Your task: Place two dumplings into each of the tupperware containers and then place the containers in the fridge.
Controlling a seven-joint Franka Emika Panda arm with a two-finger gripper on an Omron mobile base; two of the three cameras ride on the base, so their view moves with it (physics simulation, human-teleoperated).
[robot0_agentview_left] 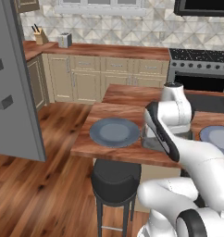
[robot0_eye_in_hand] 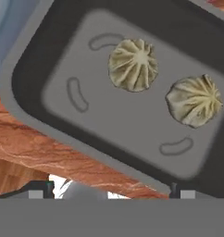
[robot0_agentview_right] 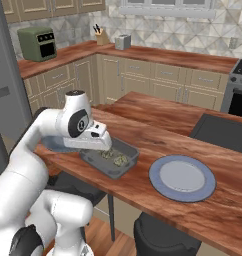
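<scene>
dumplings pleated in hand view

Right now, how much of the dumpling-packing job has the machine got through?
One container looks filled. Two dumplings lie in the dark tupperware container on the counter. The open end effector hovers over the container, holding nothing. The carrying to the fridge looks to be ahead.

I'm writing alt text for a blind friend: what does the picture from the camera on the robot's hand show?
Two pleated beige dumplings, one beside the other, lie apart in a dark grey rectangular tupperware container, seen from straight above. The container sits on a reddish wooden counter, with a blue-grey plate at the corner.
</scene>
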